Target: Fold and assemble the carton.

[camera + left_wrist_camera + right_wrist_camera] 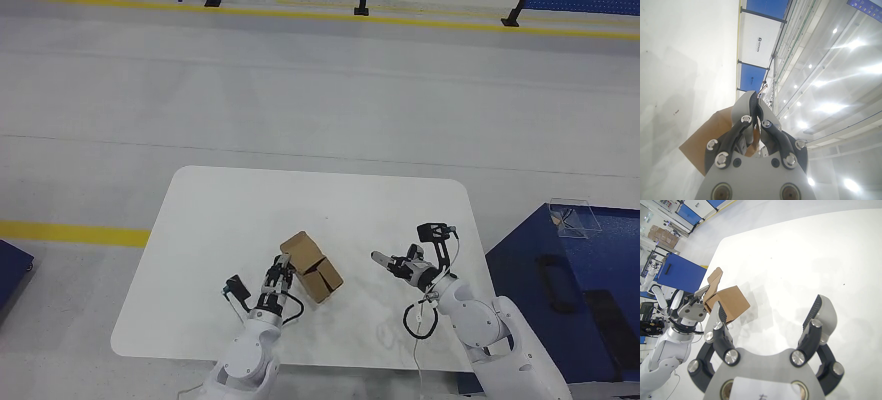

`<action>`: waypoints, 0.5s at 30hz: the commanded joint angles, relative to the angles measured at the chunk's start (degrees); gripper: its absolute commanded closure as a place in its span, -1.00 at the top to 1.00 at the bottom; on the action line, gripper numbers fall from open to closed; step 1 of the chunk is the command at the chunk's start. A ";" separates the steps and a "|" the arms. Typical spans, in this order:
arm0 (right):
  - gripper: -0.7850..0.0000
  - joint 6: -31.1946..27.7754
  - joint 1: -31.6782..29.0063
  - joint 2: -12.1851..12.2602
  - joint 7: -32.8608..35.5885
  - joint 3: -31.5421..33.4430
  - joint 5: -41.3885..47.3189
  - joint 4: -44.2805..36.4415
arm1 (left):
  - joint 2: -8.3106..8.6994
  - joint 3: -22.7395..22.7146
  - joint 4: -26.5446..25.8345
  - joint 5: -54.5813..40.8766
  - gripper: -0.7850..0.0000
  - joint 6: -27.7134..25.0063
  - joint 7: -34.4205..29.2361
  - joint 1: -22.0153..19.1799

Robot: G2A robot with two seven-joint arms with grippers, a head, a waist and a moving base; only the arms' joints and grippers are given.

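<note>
The carton [311,266] is over the table [220,220], well in from the table's robot-side edge and about midway along it. It sits tilted, with one end unfolded and a flap [715,277] standing up. We cannot tell whether its lower corner rests on the table or hangs just off it.

The left gripper [756,98] is over the middle of the table. Its fingers are pinched together on a strip of the carton's cardboard at the unfolded end. The right gripper [768,300] hangs above the table farther to the right, apart from the carton, with its fingers spread wide and nothing between them.

We judge the thin pinch to be the main risk. The whole carton depends on one flap, so a push from the right gripper could pivot it about that flap or pull the cardboard out of the closed fingers. The carton would then drop onto the table.

The second risk is the fold itself. If the right gripper meets the upright flap off its crease, the cardboard may buckle or tear instead of hinging, or the flap may spring back up.

We also see the two grippers ending up close together at the unfolded end. A finger of the right gripper could strike the left gripper or get caught inside the carton.

Finally, a hard push on the closed side could crush the carton's walls out of square.
</note>
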 commanded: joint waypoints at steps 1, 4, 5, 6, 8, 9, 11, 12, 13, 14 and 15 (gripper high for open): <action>1.00 0.00 0.00 0.00 0.00 0.00 0.00 0.00 | -0.63 1.29 -4.67 -2.59 -1.00 3.63 6.21 1.85; 1.00 0.00 0.00 0.00 0.00 0.00 0.00 0.00 | -1.49 4.08 -9.80 -4.99 -1.00 4.26 14.00 5.85; 1.00 0.00 0.00 0.00 0.00 0.00 0.00 0.00 | -1.77 4.82 -11.42 -6.11 -1.00 3.30 16.61 7.47; 1.00 0.00 0.00 0.00 0.00 0.00 0.00 0.00 | -2.05 5.57 -12.59 -7.16 -1.00 2.63 19.50 9.06; 1.00 0.00 0.00 0.00 0.00 0.00 0.00 0.00 | -2.61 6.97 -14.83 -8.37 -1.00 0.29 25.09 11.58; 1.00 0.00 0.00 0.00 0.00 0.00 0.00 0.00 | -2.89 7.92 -15.35 -9.18 -1.00 -1.04 27.09 12.88; 1.00 0.00 0.00 0.00 0.00 0.00 0.00 0.00 | -3.45 8.78 -16.23 -10.22 -1.00 -5.12 31.58 14.24; 1.00 0.00 0.00 0.00 0.00 0.00 0.00 0.00 | -3.69 9.26 -15.91 -9.65 -1.00 -6.72 33.40 14.50; 1.00 0.00 0.00 0.00 0.00 0.00 0.00 0.00 | -3.99 9.70 -15.59 -9.90 -1.00 -8.23 35.48 14.73; 1.00 0.00 0.00 0.00 0.00 0.00 0.00 0.00 | -4.30 10.05 -15.11 -10.12 -1.00 -9.83 37.53 14.74; 1.00 0.00 0.00 0.00 0.00 0.00 0.00 0.00 | -4.58 10.39 -14.01 -9.70 -1.00 -10.62 39.18 14.38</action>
